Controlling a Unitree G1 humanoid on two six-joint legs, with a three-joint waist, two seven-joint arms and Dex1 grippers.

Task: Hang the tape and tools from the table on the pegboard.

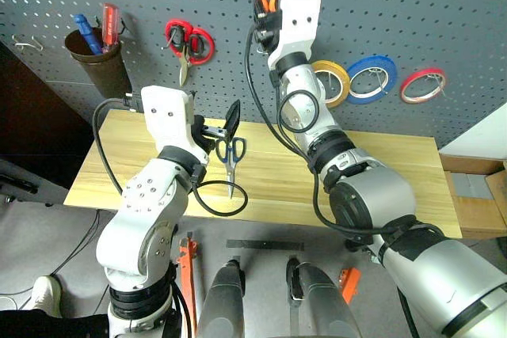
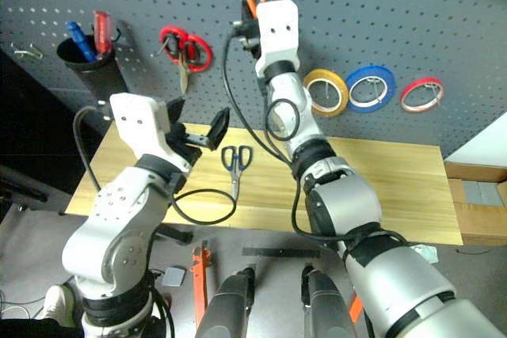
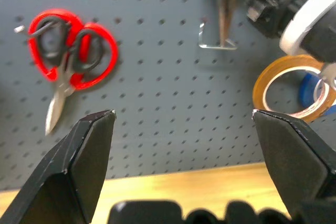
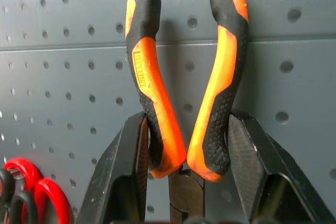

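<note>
Your right gripper (image 4: 186, 145) clamps the pliers (image 4: 184, 77) high against the pegboard (image 1: 396, 5), handles up. Your left gripper (image 3: 184, 129), jaws wide apart, hovers above the table (image 1: 380, 172), where the blue-handled scissors (image 1: 230, 156) lie; red scissors (image 1: 188, 41) and yellow tape (image 1: 333, 82) hang nearby.

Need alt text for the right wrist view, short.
The right claw grips a pair of pliers with orange-and-black handles, one black finger pressed on the outside of each handle, handles pointing up against the dark grey pegboard. Red-handled scissors hang on the board at the frame's lower corner.
</note>
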